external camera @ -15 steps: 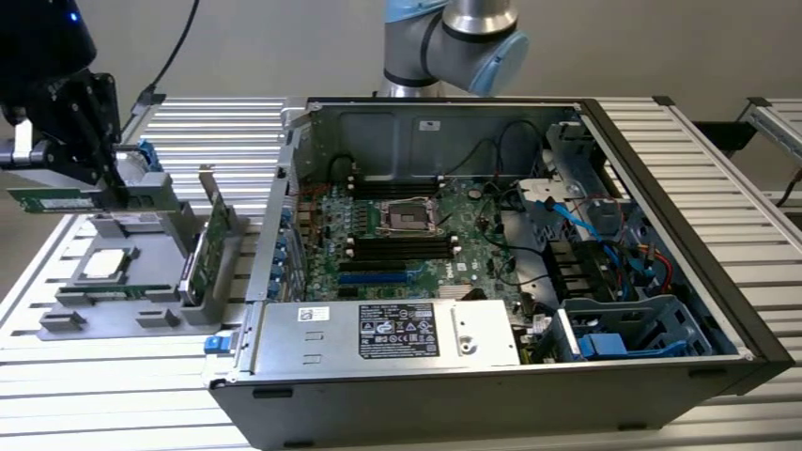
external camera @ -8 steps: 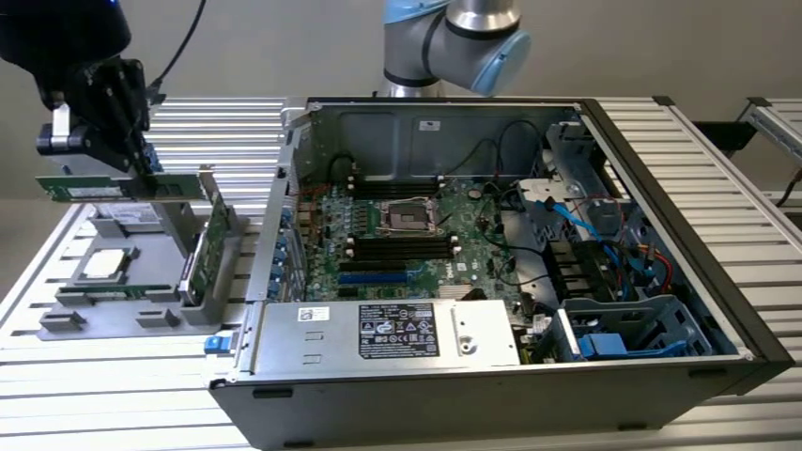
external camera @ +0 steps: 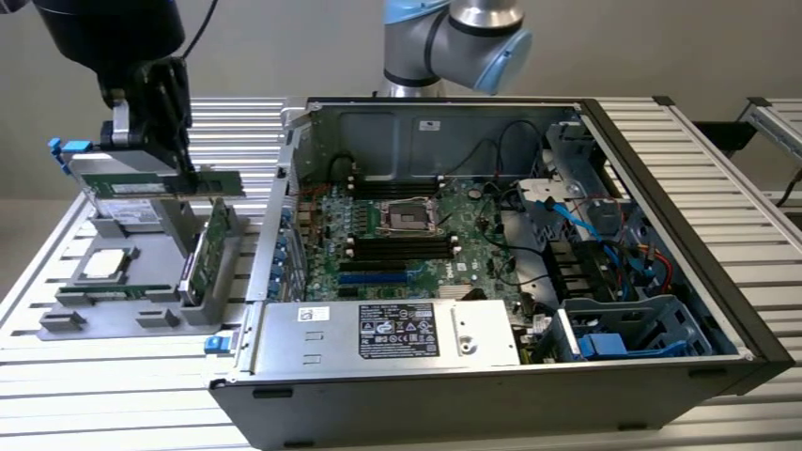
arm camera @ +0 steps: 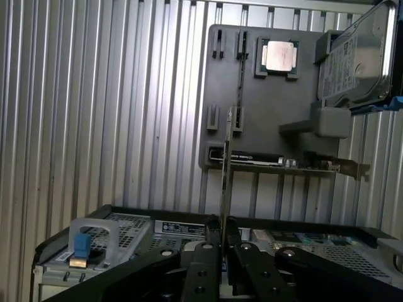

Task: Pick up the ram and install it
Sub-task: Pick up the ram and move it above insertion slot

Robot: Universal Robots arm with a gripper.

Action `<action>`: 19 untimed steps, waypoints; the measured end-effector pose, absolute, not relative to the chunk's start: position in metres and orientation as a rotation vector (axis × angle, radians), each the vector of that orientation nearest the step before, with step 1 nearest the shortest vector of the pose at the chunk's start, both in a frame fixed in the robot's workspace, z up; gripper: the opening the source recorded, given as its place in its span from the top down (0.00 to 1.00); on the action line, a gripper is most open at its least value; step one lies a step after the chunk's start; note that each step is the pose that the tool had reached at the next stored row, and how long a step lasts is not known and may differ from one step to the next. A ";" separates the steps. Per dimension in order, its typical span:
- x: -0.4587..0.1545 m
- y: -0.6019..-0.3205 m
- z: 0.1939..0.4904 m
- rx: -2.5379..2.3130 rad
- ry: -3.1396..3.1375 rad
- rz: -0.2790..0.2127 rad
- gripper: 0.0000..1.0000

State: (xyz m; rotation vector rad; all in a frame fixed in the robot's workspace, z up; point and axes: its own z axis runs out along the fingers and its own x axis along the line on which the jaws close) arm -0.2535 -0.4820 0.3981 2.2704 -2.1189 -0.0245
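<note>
The ram (external camera: 216, 182) is a long, narrow green stick held above the grey parts holder (external camera: 119, 315) at the exterior view's left. My gripper (external camera: 186, 171) is shut on it from above. In the wrist view the ram (arm camera: 225, 170) shows edge-on as a thin strip running out from between my black fingers (arm camera: 208, 251), with the gripper (arm camera: 224, 231) closed around it over the holder (arm camera: 264, 107). The open computer case (external camera: 652, 122) lies to the exterior view's right, its motherboard (external camera: 414, 240) showing black memory slots (external camera: 401, 247).
A broader green card with a metal bracket (external camera: 216, 246) (arm camera: 283, 162) stands in the holder. A grey drive with blue tabs (external camera: 115, 169) (arm camera: 352, 56) sits beside my gripper, and a processor chip (external camera: 107, 264) (arm camera: 280, 56) lies on the holder. The power supply (external camera: 389, 331) and the cables (external camera: 570, 221) crowd the case.
</note>
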 end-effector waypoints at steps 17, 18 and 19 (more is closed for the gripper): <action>-0.177 -0.477 0.398 2.281 -2.123 -0.040 0.87; -0.172 -0.476 0.398 2.282 -2.123 -0.041 0.87; -0.167 -0.476 0.398 2.282 -2.124 -0.042 0.87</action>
